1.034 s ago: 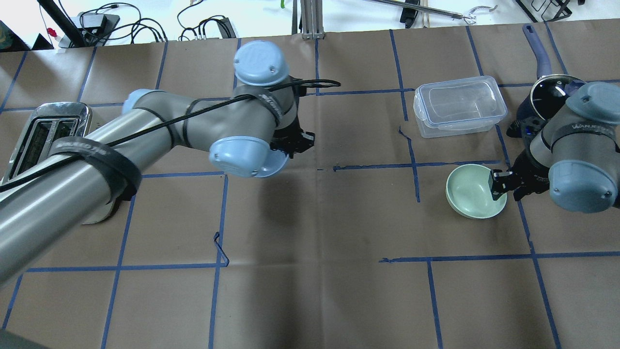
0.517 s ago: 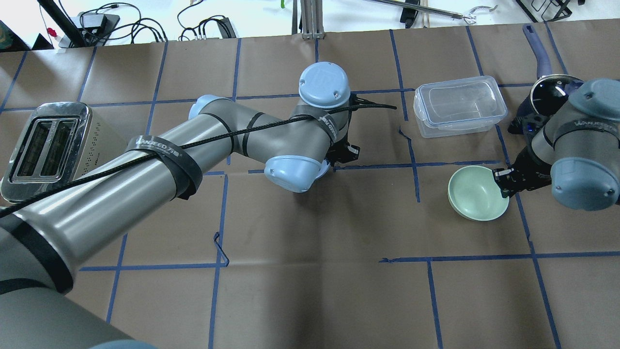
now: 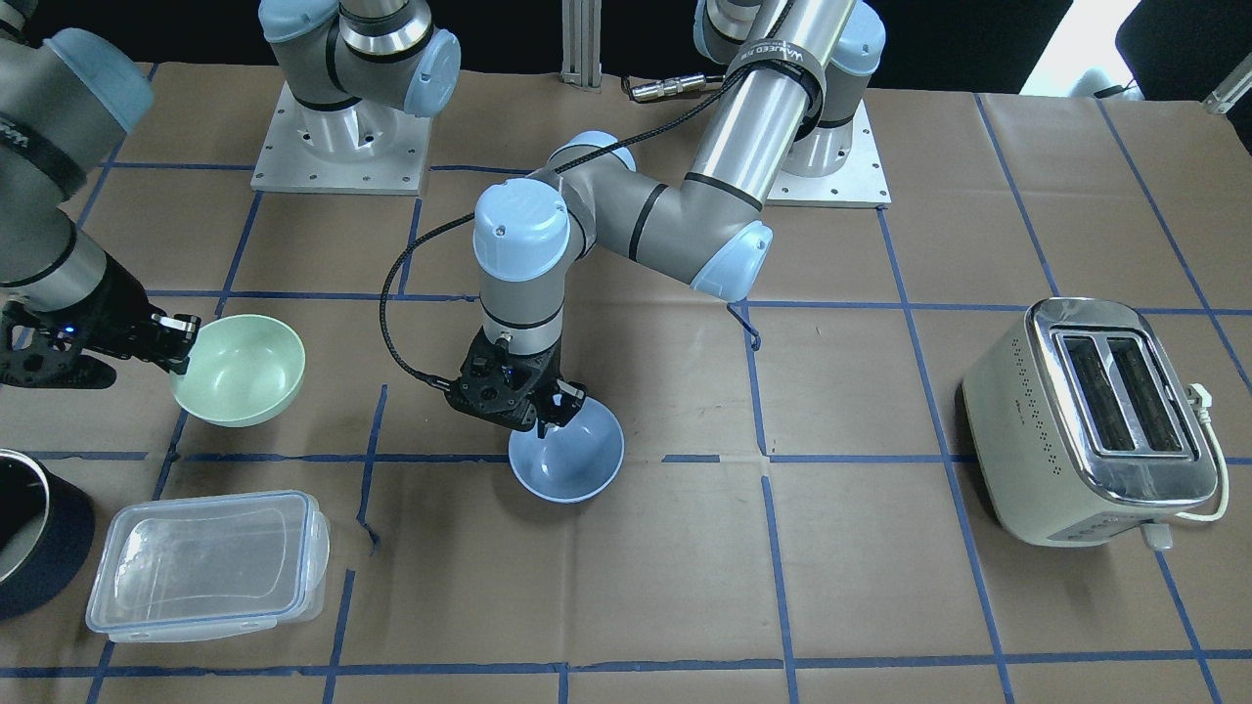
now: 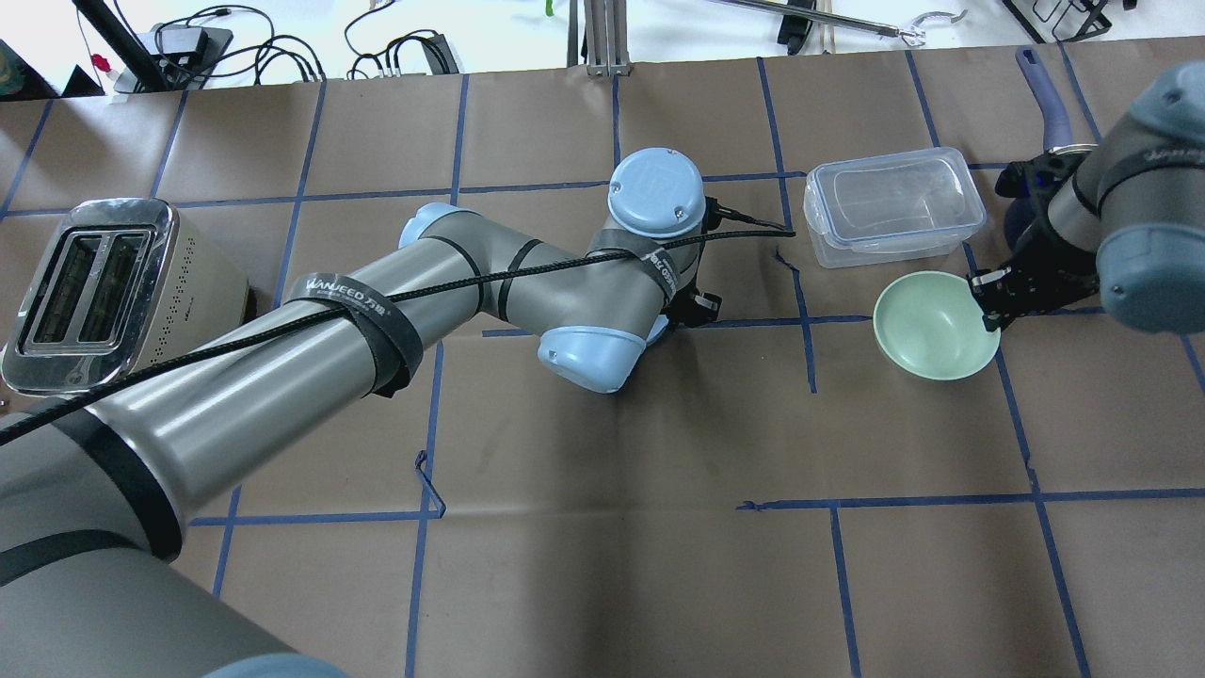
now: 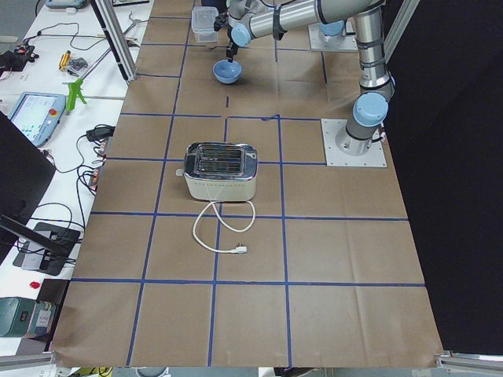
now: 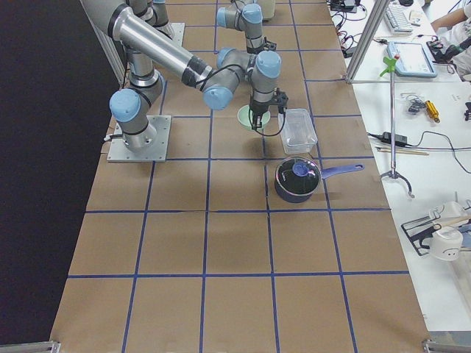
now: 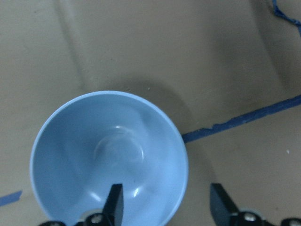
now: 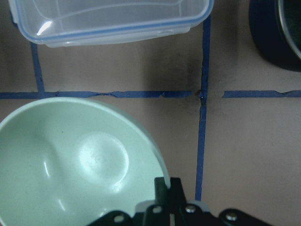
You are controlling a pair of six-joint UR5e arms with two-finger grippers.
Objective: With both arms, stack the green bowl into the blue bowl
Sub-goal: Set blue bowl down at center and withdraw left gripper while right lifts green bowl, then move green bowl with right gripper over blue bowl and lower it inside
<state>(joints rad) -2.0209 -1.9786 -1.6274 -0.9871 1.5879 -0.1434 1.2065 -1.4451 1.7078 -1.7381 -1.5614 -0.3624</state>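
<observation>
The blue bowl [image 3: 572, 455] sits upright on the paper near the table's middle. My left gripper [image 3: 550, 406] is open and stands over its rim. In the left wrist view the bowl [image 7: 108, 155] is at the lower left, with one finger [image 7: 115, 205] inside it and the other outside, neither touching the rim. The green bowl [image 4: 932, 325] is on my right side. My right gripper [image 4: 988, 297] is shut on its near rim and holds it tilted; the right wrist view shows the closed fingers [image 8: 169, 188] on the rim of the green bowl [image 8: 70, 165].
A clear lidded container [image 4: 890, 207] stands just behind the green bowl. A dark pot [image 3: 20, 528] with a blue handle stands at my far right. A toaster [image 4: 94, 282] stands at my far left. Blue tape lines cross the brown paper.
My left arm has swung right, bringing the blue bowl toward the middle. My right gripper has moved the green bowl a little toward the container.
</observation>
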